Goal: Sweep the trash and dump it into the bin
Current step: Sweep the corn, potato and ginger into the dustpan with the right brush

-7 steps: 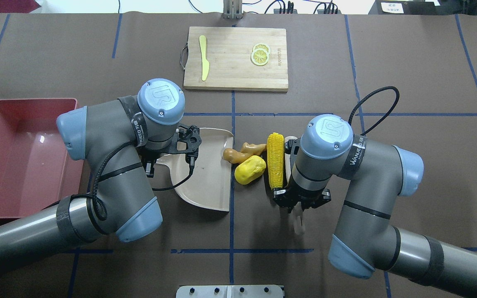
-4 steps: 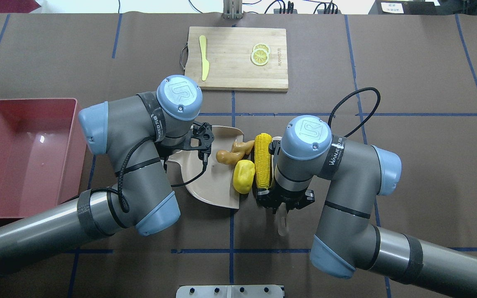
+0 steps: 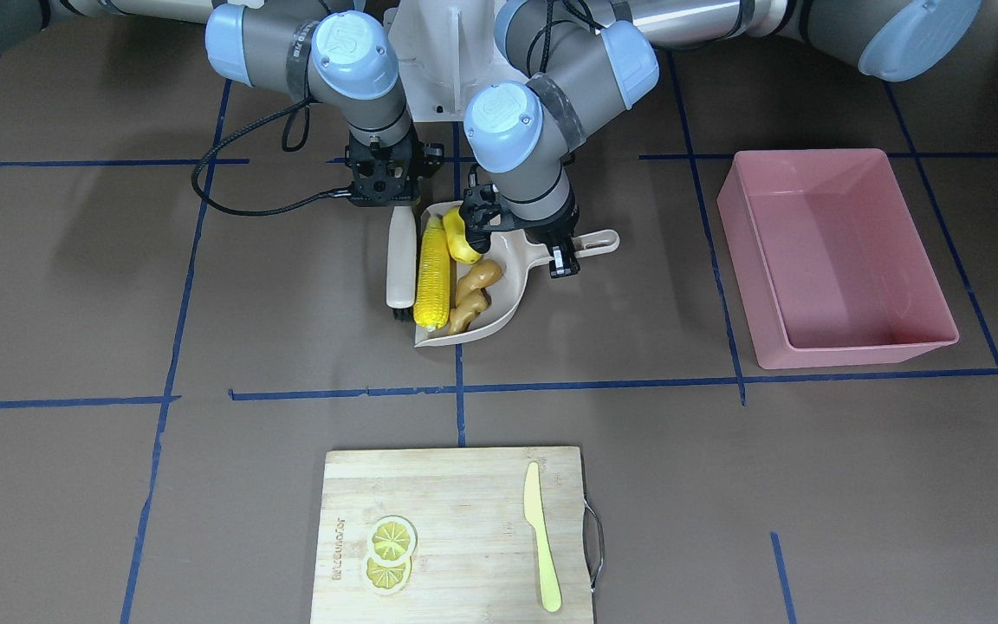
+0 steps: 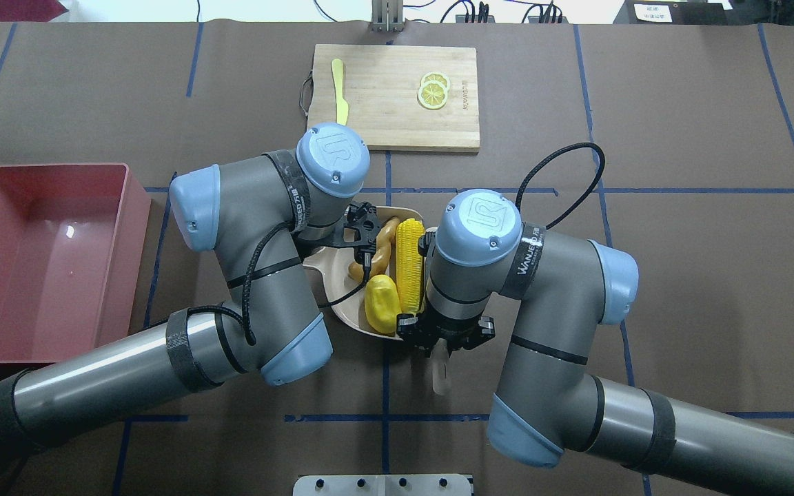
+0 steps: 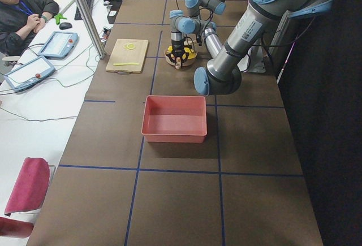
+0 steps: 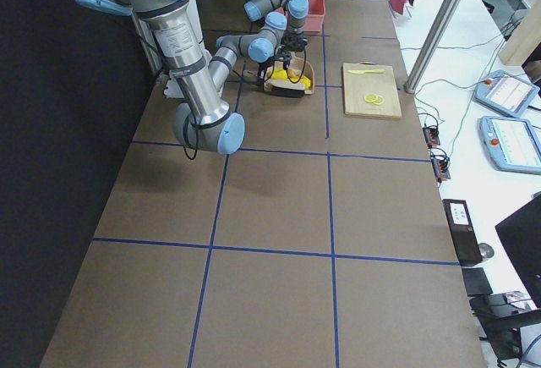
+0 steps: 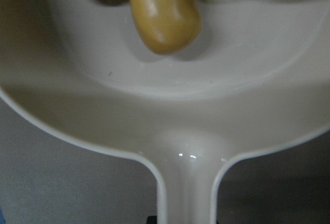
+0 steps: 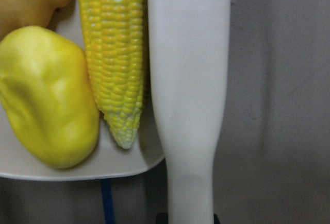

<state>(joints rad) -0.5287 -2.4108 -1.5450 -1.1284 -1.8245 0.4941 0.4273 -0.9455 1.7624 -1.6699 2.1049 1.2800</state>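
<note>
Corn cob (image 3: 432, 273) lengthwise toward the cutting board (image 3: 464, 485), tip robotward, at dustpan (image 3: 515, 269) lip beside yellow lump (image 3: 460, 243) and ginger root (image 3: 475, 286). Brush (image 3: 399, 256) touching alongside, clamped in right gripper (image 3: 392, 201); pan handle clamped in left gripper (image 3: 561, 250). Bin (image 3: 854, 355) well apart, leftward.

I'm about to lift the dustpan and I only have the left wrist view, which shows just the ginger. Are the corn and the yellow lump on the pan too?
Observer: Yes. The corn cob and the yellow lump lie on the dustpan beside the ginger root.
Operator: Where is the brush?
Observer: The brush lies alongside the corn cob at the pan's open edge, gripped by the right pincer.
Operator: And the bin?
Observer: The bin stands apart from the dustpan, on the left arm's side of the table.
</note>
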